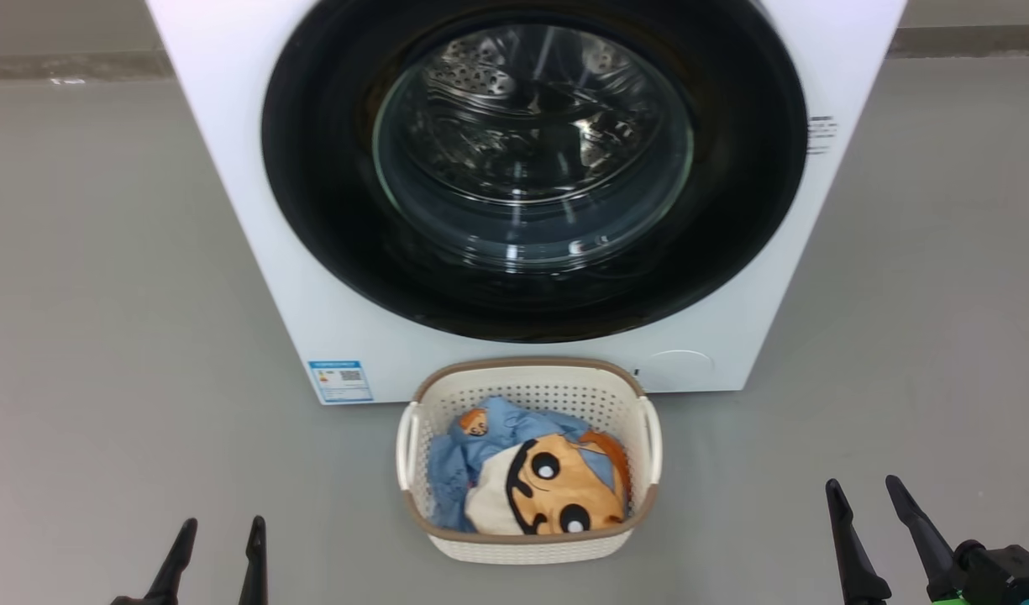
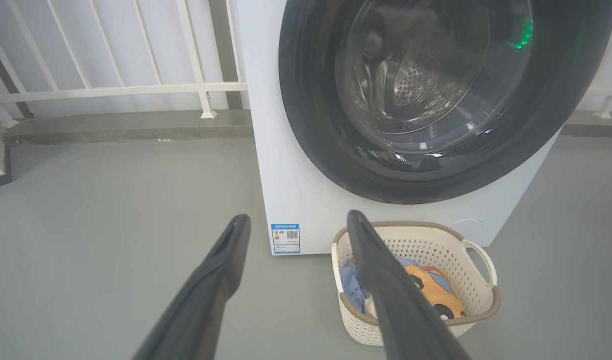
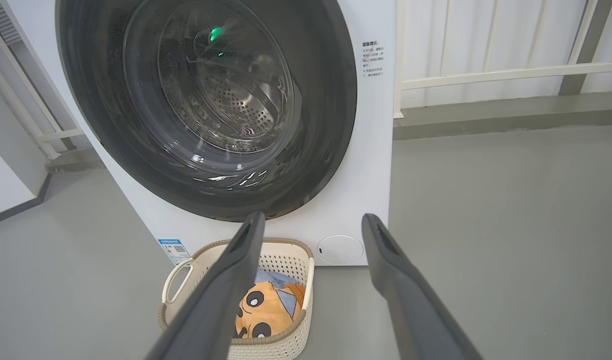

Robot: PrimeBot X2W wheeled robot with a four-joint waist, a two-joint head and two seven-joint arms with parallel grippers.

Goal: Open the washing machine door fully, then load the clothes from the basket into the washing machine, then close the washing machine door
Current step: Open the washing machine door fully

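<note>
Nearest the robot, the left gripper (image 1: 222,538) hangs low over the grey floor (image 1: 102,336), its jaws spread wide, holding nothing and touching nothing. The right gripper (image 1: 863,496) hangs the same way on the other side, jaws spread wide and empty. Bare floor lies beneath both and runs out to either side, so there is free room left and right.

Between the two grippers and a little further off, the basket (image 1: 531,550) stands on the floor with a side handle facing each gripper. The clothes (image 1: 531,470) lie heaped inside it, the blue garment under the cloth with the tan face, all below the brown rim.

Just behind the basket, near or touching its far edge, stands the washing machine (image 1: 254,210), with a blue label (image 1: 339,381) low on the left and a round cap (image 1: 678,370) low on the right. The door (image 1: 312,168) stands slightly ajar, and the steel drum shows through its glass.

In the left wrist view a white railing (image 2: 111,90) on a low grey kerb closes off the floor behind the machine.
</note>
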